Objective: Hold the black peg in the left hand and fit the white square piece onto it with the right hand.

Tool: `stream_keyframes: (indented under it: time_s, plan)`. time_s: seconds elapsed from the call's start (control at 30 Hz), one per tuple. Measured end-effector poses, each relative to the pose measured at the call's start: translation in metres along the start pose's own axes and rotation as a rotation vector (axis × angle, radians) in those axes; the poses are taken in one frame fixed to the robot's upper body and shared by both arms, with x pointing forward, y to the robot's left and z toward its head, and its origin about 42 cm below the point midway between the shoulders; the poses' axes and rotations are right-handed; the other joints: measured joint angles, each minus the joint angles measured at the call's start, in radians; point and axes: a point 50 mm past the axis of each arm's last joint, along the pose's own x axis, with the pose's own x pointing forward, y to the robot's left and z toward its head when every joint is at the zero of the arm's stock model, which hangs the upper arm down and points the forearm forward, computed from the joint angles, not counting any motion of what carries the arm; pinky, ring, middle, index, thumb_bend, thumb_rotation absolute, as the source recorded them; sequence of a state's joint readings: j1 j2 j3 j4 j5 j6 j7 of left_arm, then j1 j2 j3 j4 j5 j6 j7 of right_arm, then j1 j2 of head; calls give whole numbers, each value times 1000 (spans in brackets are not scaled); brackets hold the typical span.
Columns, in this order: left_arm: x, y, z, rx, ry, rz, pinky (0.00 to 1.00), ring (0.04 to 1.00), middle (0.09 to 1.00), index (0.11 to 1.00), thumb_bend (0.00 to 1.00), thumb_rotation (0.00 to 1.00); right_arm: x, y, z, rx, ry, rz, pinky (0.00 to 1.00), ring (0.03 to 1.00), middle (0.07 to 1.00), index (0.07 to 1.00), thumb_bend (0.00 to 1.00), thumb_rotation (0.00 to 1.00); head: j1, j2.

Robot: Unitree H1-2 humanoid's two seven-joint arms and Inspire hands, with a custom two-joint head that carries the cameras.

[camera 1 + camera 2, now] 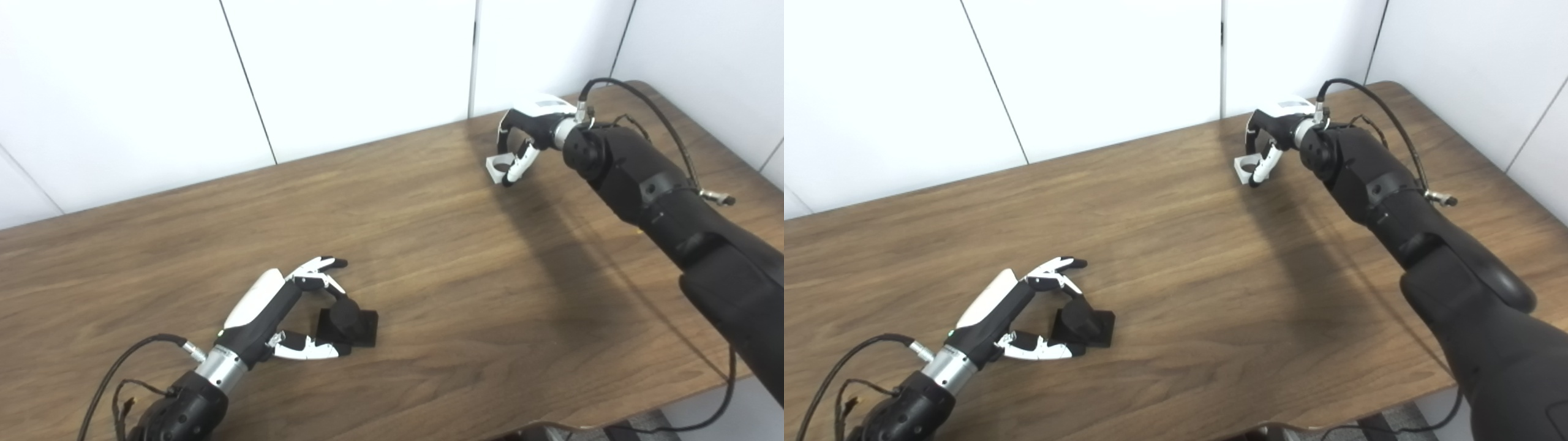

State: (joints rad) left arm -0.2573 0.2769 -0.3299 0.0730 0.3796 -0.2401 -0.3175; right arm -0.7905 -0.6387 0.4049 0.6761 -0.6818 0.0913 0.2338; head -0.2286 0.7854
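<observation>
The black peg (pixel 344 320), a short round post on a square black base, stands on the wooden table (pixel 429 257) at the front left. My left hand (pixel 275 309) lies partly closed around it. Its fingers reach over the post from behind and its thumb (pixel 312 350) lies along the base's near side. The white square piece (pixel 497 165), with a round hole, sits at the far right of the table. My right hand (pixel 527 131) arches over it, fingers on the far side and thumb on the near side, closed on it. The piece also shows in the right eye view (pixel 1244 166).
A white panelled wall (pixel 343 73) runs behind the table's far edge. The table's front edge (pixel 612 410) cuts across the lower right. Cables (pixel 661 116) loop off my right forearm and left wrist (pixel 122 367). Bare wood lies between the two hands.
</observation>
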Motion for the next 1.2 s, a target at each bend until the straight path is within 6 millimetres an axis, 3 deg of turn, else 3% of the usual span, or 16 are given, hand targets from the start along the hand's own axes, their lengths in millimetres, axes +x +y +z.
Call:
stream_keyframes:
  time_s: [0.27, 0.47, 0.67, 1.0, 1.2]
  plan:
    - [1, -2, -3, -2, 2, 5, 828, 946, 897, 492, 519, 80, -9, -7, -11, -20, -17, -27, 976, 879, 795, 483, 522, 133, -2, -8]
    - [2, -1, -5, -3, 7, 20, 832, 949, 896, 491, 519, 81, -27, -38, -10, -42, -72, -110, 1000, 903, 799, 483, 521, 133, -2, -9]
    - [3, -1, -5, -2, 11, 20, 840, 955, 898, 492, 519, 82, -46, -60, 4, -62, -178, -182, 993, 908, 795, 482, 522, 133, 8, -9]
    - [7, -3, -3, 4, 14, 19, 826, 950, 895, 491, 519, 81, -77, -85, 46, -93, -398, -244, 1000, 912, 795, 480, 522, 137, 61, 1]
    - [13, -1, -1, 19, 28, 14, 834, 954, 903, 491, 519, 82, -98, -86, 69, -92, -523, -245, 1000, 898, 777, 479, 523, 136, 117, 15]
